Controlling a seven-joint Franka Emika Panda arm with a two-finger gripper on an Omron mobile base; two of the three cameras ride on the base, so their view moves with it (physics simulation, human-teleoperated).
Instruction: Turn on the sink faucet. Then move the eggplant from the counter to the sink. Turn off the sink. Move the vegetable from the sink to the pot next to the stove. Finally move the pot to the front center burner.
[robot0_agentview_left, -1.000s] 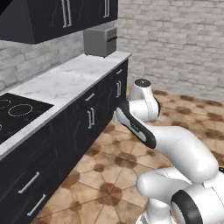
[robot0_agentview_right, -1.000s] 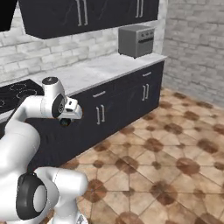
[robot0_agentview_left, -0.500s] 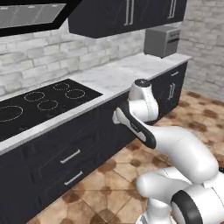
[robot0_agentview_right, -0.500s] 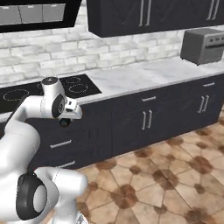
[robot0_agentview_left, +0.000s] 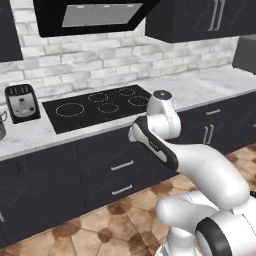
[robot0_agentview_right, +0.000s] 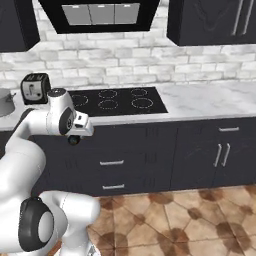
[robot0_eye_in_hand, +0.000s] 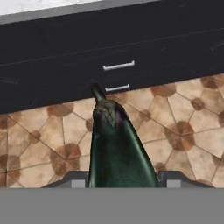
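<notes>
Jaws grasping one eggplant (robot0_eye_in_hand: 118, 144); stove (robot0_agentview_left: 100, 107) five burner rings | one toaster (robot0_agentview_left: 21, 102) | drawers: two handles

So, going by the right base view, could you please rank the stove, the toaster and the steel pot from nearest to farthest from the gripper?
1. The stove, on the counter just behind and right of the gripper.
2. The toaster, up to its left.
3. The pot, at the far left edge.
</notes>
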